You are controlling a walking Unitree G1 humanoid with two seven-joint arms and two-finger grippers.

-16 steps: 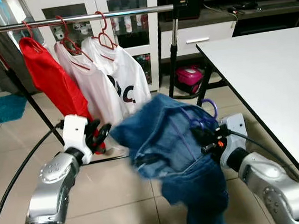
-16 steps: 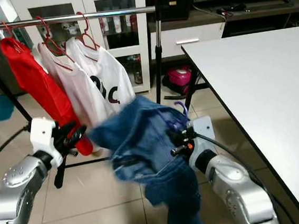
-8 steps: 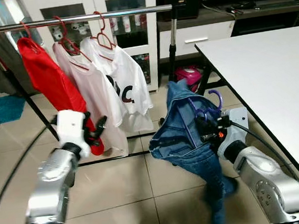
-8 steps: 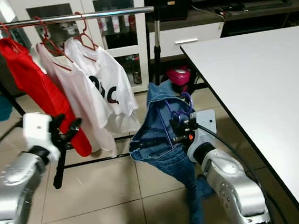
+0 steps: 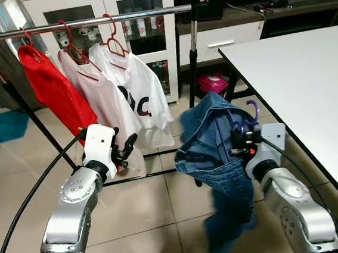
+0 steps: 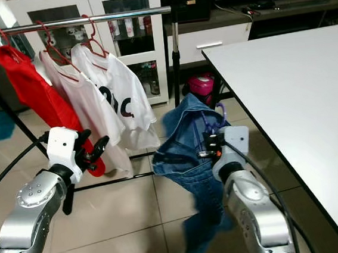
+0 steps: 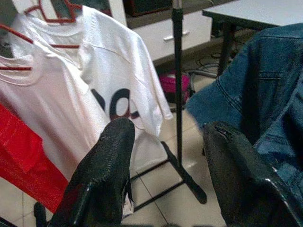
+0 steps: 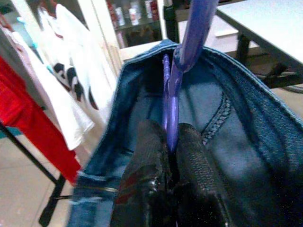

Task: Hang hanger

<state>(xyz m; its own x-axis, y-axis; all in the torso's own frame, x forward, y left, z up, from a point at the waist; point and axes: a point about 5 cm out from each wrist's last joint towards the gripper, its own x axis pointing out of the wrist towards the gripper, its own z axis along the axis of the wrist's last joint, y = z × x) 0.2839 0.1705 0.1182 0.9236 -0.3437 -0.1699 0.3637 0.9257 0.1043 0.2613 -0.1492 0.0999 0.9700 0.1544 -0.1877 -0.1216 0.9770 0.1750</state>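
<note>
Right gripper: both black fingers pinched onto the stem of a purple hanger, seen close in the right wrist view. The hanger's hook curls up just above the gripper, pointing toward the white table at right. A pair of blue jeans is draped on the hanger; the waistband bunches around the stem, one leg trails down toward the tiled floor and looks blurred at its lower end. Hanger and jeans are held in the air near the table's near-left edge, well below and to the right of the clothes rail, not on it.

Left gripper: fingers spread apart, nothing between them. It is raised at left, near the lower hems of the hung shirts, apart from the jeans.

Rail runs across the far left, carried on a black upright pole. Three garments hang on red hangers: a red shirt farthest left, a plain white shirt next, then a white shirt with dark lettering. The rail's stretch to the right of these is bare metal.

Beyond the rail, a white cabinet with glass doors. A pink container sits on the floor by the table leg. Teal rug at far left.
</note>
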